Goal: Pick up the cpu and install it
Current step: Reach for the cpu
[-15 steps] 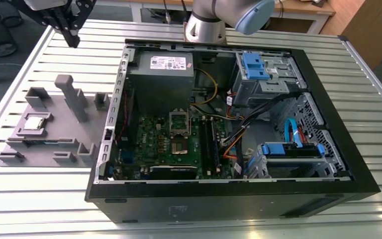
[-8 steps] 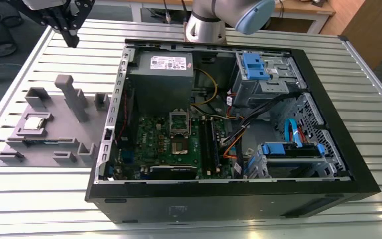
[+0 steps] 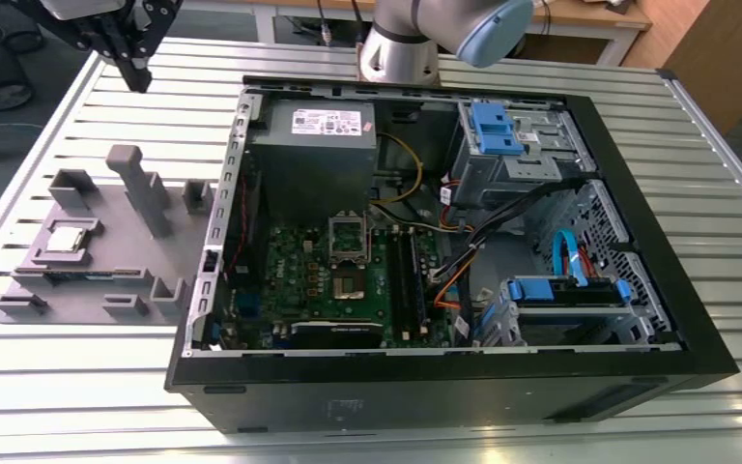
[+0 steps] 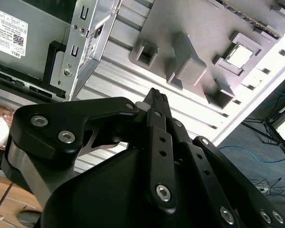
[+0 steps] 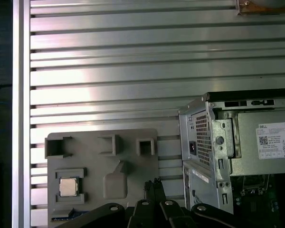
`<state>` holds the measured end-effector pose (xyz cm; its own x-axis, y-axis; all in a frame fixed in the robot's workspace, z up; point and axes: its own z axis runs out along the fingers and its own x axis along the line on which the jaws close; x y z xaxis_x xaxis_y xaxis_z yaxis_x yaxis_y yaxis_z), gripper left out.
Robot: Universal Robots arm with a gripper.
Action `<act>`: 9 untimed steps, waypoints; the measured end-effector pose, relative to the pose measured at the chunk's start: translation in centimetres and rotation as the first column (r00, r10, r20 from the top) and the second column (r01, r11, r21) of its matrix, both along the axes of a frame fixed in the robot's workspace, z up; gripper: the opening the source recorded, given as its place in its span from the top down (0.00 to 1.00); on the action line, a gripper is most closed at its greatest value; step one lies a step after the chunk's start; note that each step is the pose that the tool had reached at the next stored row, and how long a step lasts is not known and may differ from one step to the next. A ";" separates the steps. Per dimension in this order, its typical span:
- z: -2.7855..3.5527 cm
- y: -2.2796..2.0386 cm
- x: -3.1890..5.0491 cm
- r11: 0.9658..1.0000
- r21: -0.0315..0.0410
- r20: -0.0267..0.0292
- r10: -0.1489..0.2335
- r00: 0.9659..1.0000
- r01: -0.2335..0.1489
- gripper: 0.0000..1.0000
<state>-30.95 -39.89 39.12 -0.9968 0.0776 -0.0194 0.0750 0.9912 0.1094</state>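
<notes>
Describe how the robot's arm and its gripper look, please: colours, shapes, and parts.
The arm is a silver-grey metal tube with a rounded pale blue joint cap. The gripper is matt black, made of angular linked bars joined by silver hex screws, and it narrows toward its end.

The work surface is a slotted aluminium table (image 3: 88,387) with parallel ribs along its length. Overhead light throws a pale glare (image 5: 85,76) across several ribs in the first wrist view. Beyond its far edge stands a wooden desk (image 3: 603,12) on white legs, with a wooden panel (image 3: 719,58) beside it (at the exterior view's right). The floor (image 4: 242,166) is dark grey, and blue cables (image 4: 256,152) lie loose on it.
</notes>
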 end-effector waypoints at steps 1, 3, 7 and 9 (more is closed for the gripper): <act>0.00 0.00 -0.03 1.000 0.000 0.000 0.000 1.000 0.000 0.90; 0.00 0.00 -0.09 1.000 0.000 0.000 0.000 1.000 0.000 0.90; 0.00 0.00 -0.20 1.000 0.000 0.000 0.000 1.000 0.000 0.90; 0.00 0.00 -0.25 1.000 0.000 0.000 0.000 1.000 0.000 0.90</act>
